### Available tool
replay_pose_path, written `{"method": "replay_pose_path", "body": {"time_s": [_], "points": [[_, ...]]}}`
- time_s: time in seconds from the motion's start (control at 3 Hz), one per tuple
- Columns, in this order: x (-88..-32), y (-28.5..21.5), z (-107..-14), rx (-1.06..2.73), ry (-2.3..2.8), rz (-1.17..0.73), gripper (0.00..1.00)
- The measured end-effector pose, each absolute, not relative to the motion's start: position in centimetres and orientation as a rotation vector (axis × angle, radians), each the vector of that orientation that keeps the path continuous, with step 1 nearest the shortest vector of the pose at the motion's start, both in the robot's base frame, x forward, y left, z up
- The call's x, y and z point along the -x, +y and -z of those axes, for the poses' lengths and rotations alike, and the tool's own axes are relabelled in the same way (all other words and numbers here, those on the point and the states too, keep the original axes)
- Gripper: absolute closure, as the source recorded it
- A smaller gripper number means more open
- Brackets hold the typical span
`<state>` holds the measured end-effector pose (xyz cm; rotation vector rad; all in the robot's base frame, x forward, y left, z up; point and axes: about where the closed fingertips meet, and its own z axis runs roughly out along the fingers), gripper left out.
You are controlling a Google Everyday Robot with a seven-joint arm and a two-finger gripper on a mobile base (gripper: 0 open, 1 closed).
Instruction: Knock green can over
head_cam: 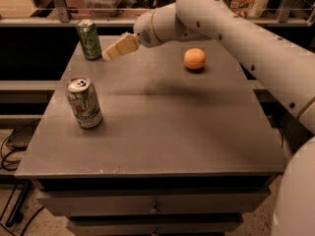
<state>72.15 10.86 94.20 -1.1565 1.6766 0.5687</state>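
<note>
The green can (88,39) stands upright at the far left corner of the grey table (162,127). It is dark green with pale lettering and a silver top. My gripper (109,53) hangs just to the right of it, its tan fingers (120,46) open but looking from here like one wedge that points down-left at the can. The tip is a short gap from the can's lower side, and I see no contact. The gripper holds nothing.
A mostly white can with green lettering and a red spot (84,103) stands upright at the near left. An orange ball (194,59) lies at the far right. My white arm (236,28) reaches in from the right over the table's back edge.
</note>
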Motion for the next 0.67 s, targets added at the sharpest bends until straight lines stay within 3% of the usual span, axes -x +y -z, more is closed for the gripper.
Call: {"method": "replay_pose_path", "body": {"time_s": [0.67], "points": [[-75.9,15.6,-93.1,1.108,1.579,-0.653,0.00]]}}
